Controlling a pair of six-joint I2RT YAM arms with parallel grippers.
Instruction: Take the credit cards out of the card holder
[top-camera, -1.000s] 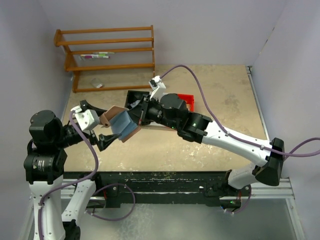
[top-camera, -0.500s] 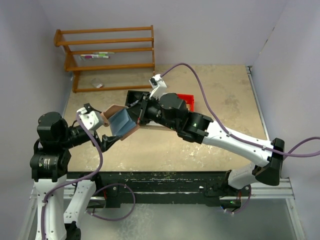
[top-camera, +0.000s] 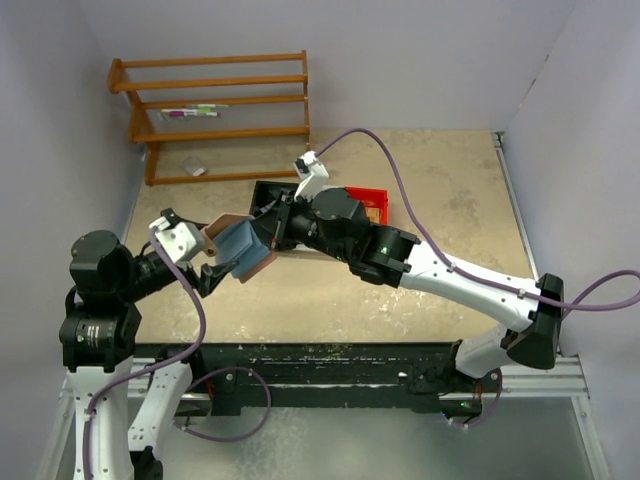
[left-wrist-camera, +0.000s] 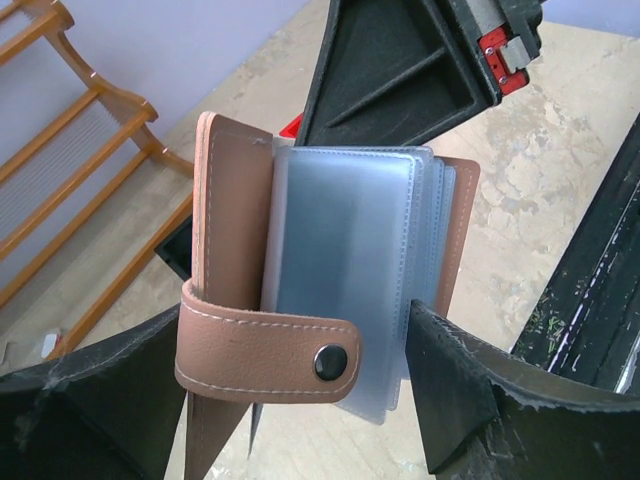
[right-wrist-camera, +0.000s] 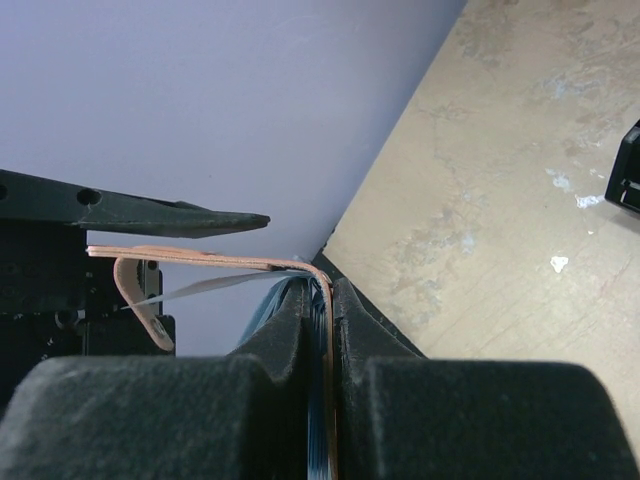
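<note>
The card holder (top-camera: 238, 248) hangs open above the table, with a pinkish-brown cover (left-wrist-camera: 232, 200), pale blue clear sleeves (left-wrist-camera: 345, 240) and a strap with a snap (left-wrist-camera: 270, 355). My right gripper (top-camera: 272, 230) is shut on its far end. In the right wrist view the cover and sleeves are pinched between the two pads (right-wrist-camera: 325, 330). My left gripper (left-wrist-camera: 290, 400) is open, with its fingers (left-wrist-camera: 465, 400) standing on either side of the holder's near end and the strap between them. The credit cards are hidden, and no card shows in the sleeves.
A wooden rack (top-camera: 215, 110) stands at the back left against the wall. A black bin (top-camera: 268, 192) and a red bin (top-camera: 370, 200) sit on the table behind the right wrist. Purple cables loop over both arms.
The left gripper has moved in around the holder's near end and its jaws have narrowed a little. The right gripper has carried the holder slightly left, still shut on it.
</note>
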